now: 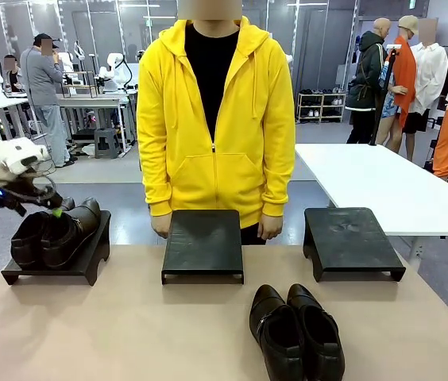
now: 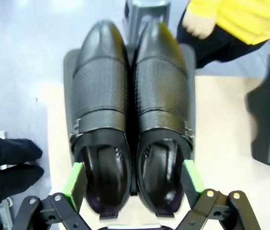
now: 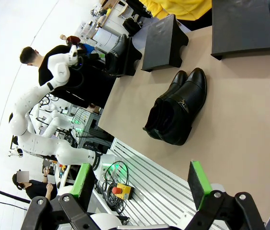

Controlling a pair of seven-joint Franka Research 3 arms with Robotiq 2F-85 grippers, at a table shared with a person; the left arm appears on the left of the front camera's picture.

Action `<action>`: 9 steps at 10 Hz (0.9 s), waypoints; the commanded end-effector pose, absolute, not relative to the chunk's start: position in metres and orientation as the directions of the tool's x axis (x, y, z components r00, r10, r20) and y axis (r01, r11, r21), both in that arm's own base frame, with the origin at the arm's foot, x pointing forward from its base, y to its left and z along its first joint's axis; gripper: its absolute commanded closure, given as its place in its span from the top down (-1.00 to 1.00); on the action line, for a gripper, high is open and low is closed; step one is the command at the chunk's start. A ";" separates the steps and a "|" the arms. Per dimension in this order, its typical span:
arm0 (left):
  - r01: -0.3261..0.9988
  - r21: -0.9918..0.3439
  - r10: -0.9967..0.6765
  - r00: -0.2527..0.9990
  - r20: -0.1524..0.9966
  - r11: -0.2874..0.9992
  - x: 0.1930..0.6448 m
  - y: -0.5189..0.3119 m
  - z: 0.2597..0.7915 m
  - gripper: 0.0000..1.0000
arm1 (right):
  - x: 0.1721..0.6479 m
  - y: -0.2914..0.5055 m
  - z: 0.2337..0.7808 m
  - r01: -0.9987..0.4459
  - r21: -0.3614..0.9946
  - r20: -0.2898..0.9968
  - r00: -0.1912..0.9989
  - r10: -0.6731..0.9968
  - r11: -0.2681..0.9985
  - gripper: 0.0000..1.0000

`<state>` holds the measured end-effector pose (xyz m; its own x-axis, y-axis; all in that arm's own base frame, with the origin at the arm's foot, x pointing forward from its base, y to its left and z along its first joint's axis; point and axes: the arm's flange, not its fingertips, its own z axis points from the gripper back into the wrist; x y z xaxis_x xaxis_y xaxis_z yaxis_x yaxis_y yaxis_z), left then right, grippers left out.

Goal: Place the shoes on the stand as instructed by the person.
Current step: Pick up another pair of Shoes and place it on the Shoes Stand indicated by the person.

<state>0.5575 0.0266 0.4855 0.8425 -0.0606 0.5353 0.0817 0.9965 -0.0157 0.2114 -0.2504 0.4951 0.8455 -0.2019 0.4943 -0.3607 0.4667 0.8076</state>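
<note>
On the left stand (image 1: 89,266) rests one pair of shoes (image 1: 53,232); left pincer (image 2: 135,178), wide astride both heels, presumably to handle them together, grips nothing. Second pair (image 1: 297,333): desk (image 1: 113,333), right of that stand. Right pincer (image 3: 140,182): spread, empty.

Pair of shoes (image 2: 132,120) side by side on a black stand (image 2: 69,64), mid-frame.
Toes point to the top edge; the left gripper (image 2: 135,178), jaws spread wide, flanks both heels at the bottom.
</note>
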 end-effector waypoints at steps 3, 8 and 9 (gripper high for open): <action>0.213 -0.248 -0.076 0.881 0.467 0.945 0.482 0.088 0.580 1.00 | 0.210 -0.251 0.496 -0.363 0.806 0.498 0.843 -0.203 0.467 1.00; 0.307 -0.735 0.062 0.902 0.427 0.605 0.369 0.182 0.574 1.00 | 0.210 -0.251 0.496 -0.363 0.806 0.498 0.843 -0.203 0.467 1.00; 0.322 -0.774 0.099 0.892 0.441 0.546 0.358 0.197 0.557 1.00 | 0.210 -0.251 0.496 -0.363 0.806 0.498 0.843 -0.203 0.467 1.00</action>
